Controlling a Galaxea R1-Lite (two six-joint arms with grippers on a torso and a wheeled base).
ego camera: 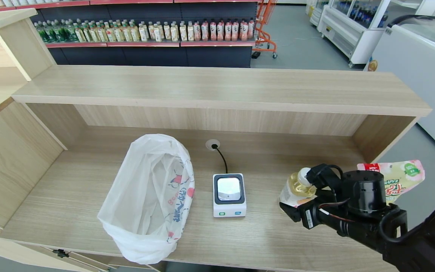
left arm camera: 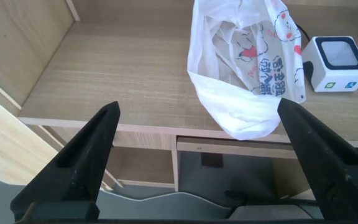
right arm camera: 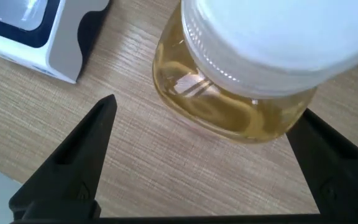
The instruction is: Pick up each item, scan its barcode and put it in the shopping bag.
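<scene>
A small bottle (ego camera: 296, 187) of yellow liquid with a white cap (right arm camera: 272, 31) stands on the wooden counter (ego camera: 255, 238), right of the white barcode scanner (ego camera: 229, 194). My right gripper (ego camera: 303, 193) is open, one finger on each side of the bottle, its fingertips (right arm camera: 98, 124) low near the counter. The white plastic shopping bag (ego camera: 149, 196) lies open-mouthed left of the scanner. My left gripper (left arm camera: 199, 107) hangs open and empty in front of the counter's near edge, with the bag (left arm camera: 247, 74) and scanner (left arm camera: 337, 62) beyond it.
A pink and green pouch (ego camera: 402, 177) lies at the counter's right end, behind my right arm. A black cable (ego camera: 222, 156) runs from the scanner to a hole in the counter. A raised shelf (ego camera: 217, 88) and side walls enclose the counter.
</scene>
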